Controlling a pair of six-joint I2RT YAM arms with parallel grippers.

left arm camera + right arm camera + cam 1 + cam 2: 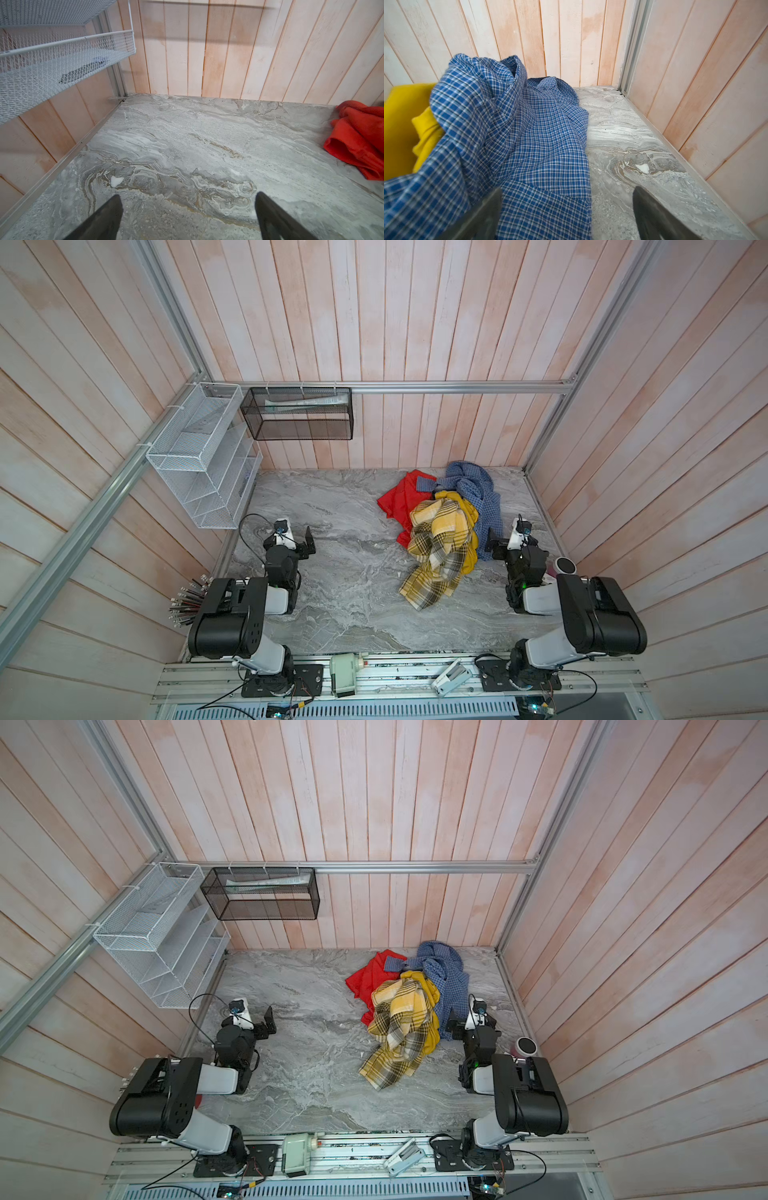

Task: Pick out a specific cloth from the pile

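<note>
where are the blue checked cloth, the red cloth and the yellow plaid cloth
blue checked cloth (542, 133): right wrist view, its flat middle
red cloth (361, 137): left wrist view, its folded middle
yellow plaid cloth (436, 547): a top view, its bunched middle

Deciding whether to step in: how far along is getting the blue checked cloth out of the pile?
Done: nothing yet; the blue-and-white checked cloth lies against the pile, touching its mustard cloth. In hand: the right pincer stands open at that cloth's near edge, gripping nothing; the left pincer is open over bare marble tabletop. Left: close on the cloth, pull it clear.
</note>
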